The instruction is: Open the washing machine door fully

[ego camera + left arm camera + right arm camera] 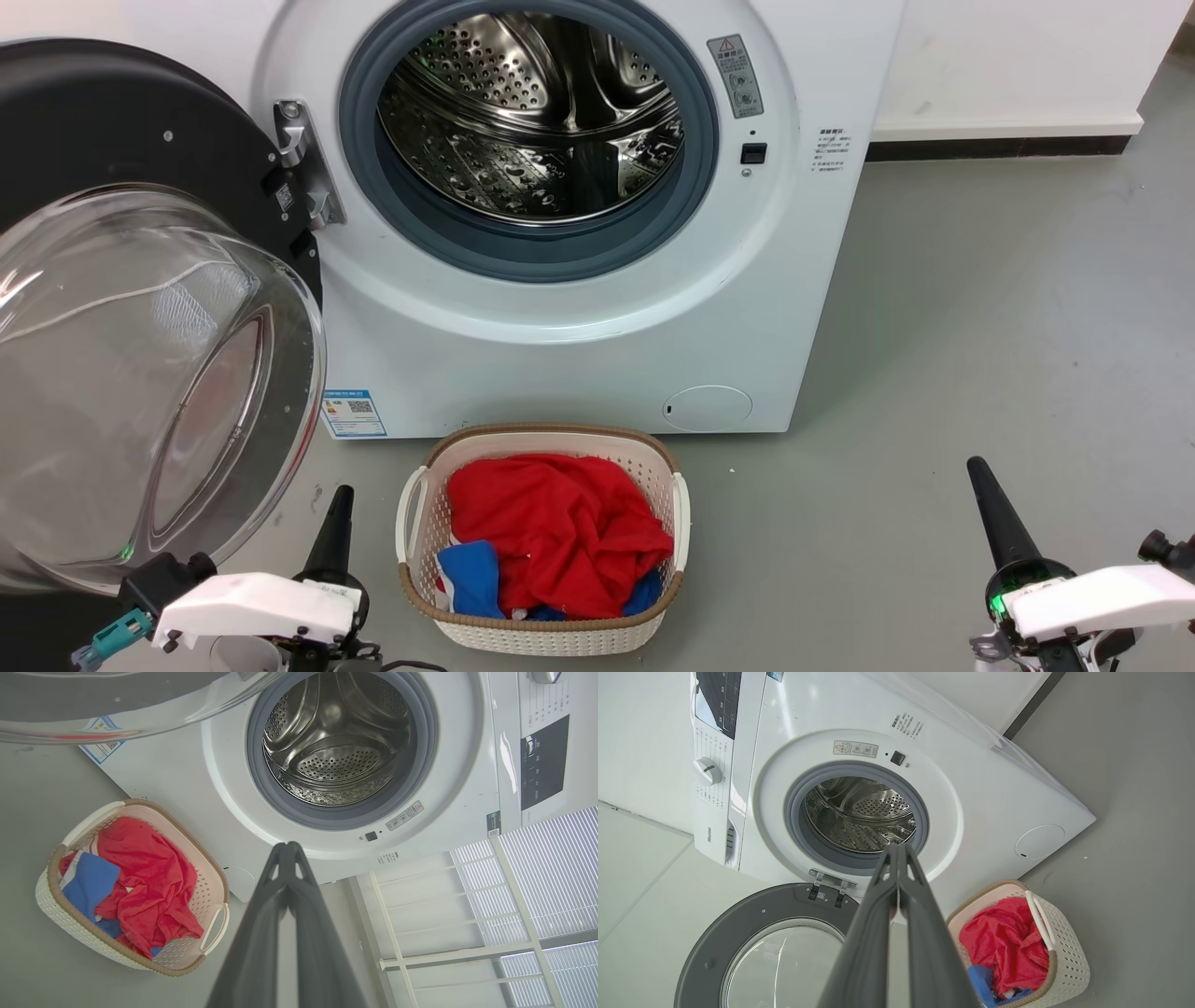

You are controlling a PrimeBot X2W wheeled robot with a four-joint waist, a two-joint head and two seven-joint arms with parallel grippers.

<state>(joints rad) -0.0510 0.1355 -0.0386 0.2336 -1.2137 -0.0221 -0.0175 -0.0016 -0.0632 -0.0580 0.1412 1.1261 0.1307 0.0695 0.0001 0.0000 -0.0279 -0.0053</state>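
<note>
Dark left gripper (337,511): low at my left, my two fingers pressed together tip to tip with nothing between them, just beside the lower rim of the door.
Right gripper (991,502): low at my right, jaws closed on nothing, over the grey floor (980,327), well apart from the machine.
Basket (546,432): pale perforated plastic with a brown rim, standing on the floor between my grippers, just in front of the machine.
Red cloth (551,532): heaped in the basket, lying over a blue cloth (471,574).
Washing machine door (112,121): swung out to my left on its metal hinge (303,163), black ring and clear glass bowl turned toward me, the opening fully uncovered.
Washing machine (560,364): white, with a round white flap (707,408) low at its right.
Rubber ring (369,201): grey, around the opening.
Drum (532,112): perforated steel, deepest in view.
</note>
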